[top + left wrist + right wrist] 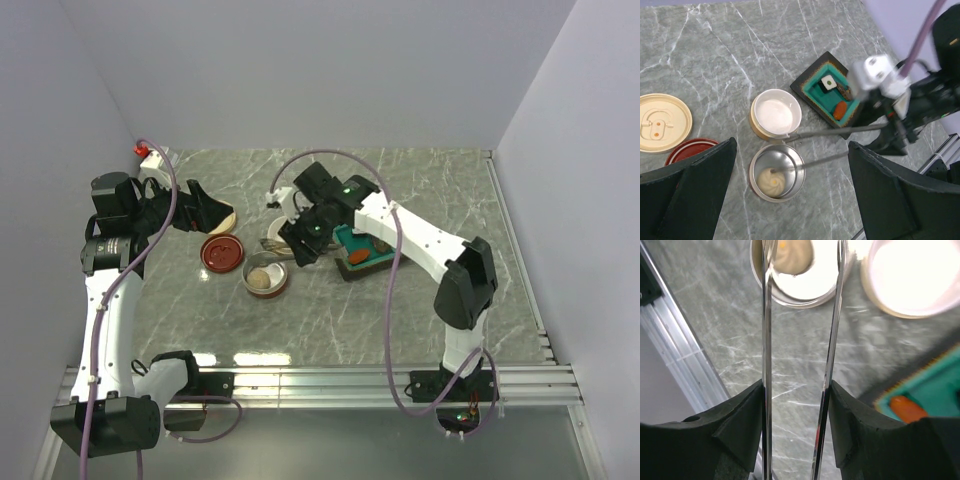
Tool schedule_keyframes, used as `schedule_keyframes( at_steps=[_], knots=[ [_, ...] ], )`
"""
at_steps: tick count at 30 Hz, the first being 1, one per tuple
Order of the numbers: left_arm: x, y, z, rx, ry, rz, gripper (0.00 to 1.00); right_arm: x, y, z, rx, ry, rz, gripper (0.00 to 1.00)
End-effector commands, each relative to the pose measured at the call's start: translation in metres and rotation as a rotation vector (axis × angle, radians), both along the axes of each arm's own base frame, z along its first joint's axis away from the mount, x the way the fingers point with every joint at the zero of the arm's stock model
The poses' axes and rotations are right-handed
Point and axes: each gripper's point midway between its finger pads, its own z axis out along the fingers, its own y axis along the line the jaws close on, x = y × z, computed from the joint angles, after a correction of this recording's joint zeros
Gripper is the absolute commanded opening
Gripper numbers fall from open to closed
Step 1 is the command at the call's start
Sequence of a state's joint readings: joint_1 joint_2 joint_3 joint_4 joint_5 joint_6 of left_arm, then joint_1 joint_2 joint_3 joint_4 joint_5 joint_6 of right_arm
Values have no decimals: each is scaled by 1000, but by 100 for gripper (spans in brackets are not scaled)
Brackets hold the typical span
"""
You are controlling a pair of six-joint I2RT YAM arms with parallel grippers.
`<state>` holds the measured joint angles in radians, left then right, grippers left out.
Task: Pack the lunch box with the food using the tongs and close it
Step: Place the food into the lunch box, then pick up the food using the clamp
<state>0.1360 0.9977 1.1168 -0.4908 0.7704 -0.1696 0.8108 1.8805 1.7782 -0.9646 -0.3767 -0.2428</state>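
Note:
The lunch box lies open in round parts: a steel bowl (792, 170), a tan pot with a white inside (775, 114), a cream lid (662, 122) and a red lid (690, 149). A pale round piece of food (771, 181) sits in the steel bowl. My right gripper (795, 390) is closing on the slim grey tongs (766, 340). One tong tip hovers clear of the pale piece, the other outside the bowl's rim by the pot. A white cube (828, 83), a dark lump (844, 91) and an orange-red piece (840, 110) lie in the teal tray (812, 87). My left gripper (792, 145) hangs open left of the bowl, holding nothing.
The tray (350, 268) sits right of the bowl (267, 278), under the right arm. The red lid (222, 253) and the cream lid (225, 222) lie to the left, near the left gripper (208, 215). An aluminium rail (330, 382) runs along the near table edge.

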Motion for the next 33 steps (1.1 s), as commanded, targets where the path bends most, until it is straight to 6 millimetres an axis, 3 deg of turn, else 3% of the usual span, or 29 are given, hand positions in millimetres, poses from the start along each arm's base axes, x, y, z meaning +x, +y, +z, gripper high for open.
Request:
schedule_keyframes(
  at_steps=[1, 4, 7, 13, 15, 21, 27, 33],
  knots=[
    [1, 0, 17, 10, -59, -10, 99, 13, -13, 60, 90, -116, -45, 57],
    [0, 0, 16, 14, -60, -11, 99, 16, -30, 72, 90, -161, -55, 56],
    [-1, 0, 17, 18, -64, -16, 99, 25, -64, 72, 44, -183, -94, 55],
    [-2, 0, 18, 22, -67, -12, 99, 53, -158, 71, -92, -231, -306, 54],
    [-2, 0, 18, 17, -65, -9, 99, 57, -179, 69, -124, -234, -365, 54],
    [-6, -4, 14, 26, -67, -51, 99, 43, -211, 61, -192, -258, -357, 54],
    [-8, -8, 15, 33, -71, -97, 99, 52, -243, 52, -374, -349, -159, 53],
    [-11, -10, 9, 27, -62, -117, 99, 69, -241, 56, -441, -343, -14, 52]
  ],
)
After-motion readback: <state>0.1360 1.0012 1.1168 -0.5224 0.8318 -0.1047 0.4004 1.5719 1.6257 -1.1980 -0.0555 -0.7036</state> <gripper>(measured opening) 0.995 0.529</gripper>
